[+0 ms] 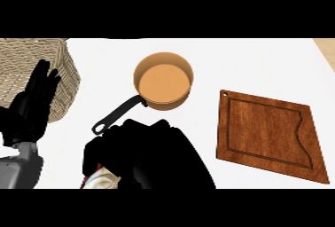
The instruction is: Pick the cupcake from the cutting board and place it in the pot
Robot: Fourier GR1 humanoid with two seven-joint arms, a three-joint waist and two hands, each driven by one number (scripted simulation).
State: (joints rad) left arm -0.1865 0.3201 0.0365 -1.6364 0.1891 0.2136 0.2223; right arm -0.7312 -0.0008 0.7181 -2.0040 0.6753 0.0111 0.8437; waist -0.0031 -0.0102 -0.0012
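Observation:
The copper pot (163, 80) stands at the middle back of the counter, its black handle (119, 114) pointing toward the lower left. My right hand (152, 155) hovers just in front of that handle, its fingers curled round the cupcake (101, 180). Only a pale and red edge of the cupcake shows under the hand. The wooden cutting board (270, 134) lies to the right with nothing on it. My left hand (31, 111) rests open at the left edge, fingers up.
A woven basket (39, 62) sits at the back left, partly behind my left hand. The white counter (262, 62) stretches behind the board and the pot.

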